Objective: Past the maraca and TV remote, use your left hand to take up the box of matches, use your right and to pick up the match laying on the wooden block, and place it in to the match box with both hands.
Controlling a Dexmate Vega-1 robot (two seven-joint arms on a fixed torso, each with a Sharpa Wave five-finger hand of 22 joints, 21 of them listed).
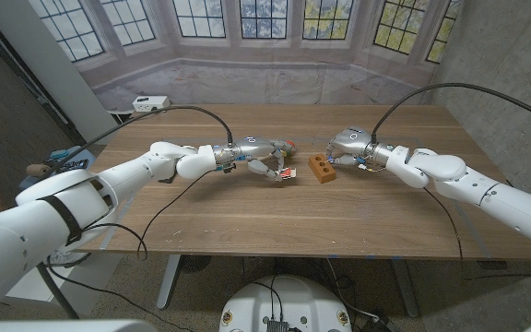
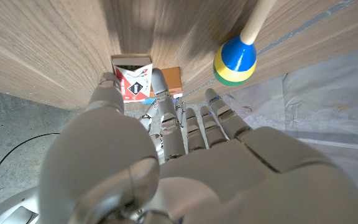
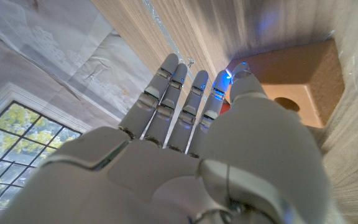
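My left hand [image 1: 258,157] is out past the table's middle and pinches the box of matches [image 1: 284,172] between thumb and a finger. The box's red, white and black label [image 2: 132,79] faces the left wrist camera. The maraca [image 2: 235,61], blue, green and yellow with a wooden handle, lies just beyond that hand. The orange-brown wooden block [image 1: 320,169] with holes stands right of the box. My right hand [image 1: 353,148] sits at the block's right side, fingers bent and thumb tip against the block [image 3: 297,81]. The match itself is hidden.
A white power strip [image 1: 150,102] lies at the table's [image 1: 339,221] far left corner. Black cables trail from both wrists across the tabletop. The near half of the table is bare wood.
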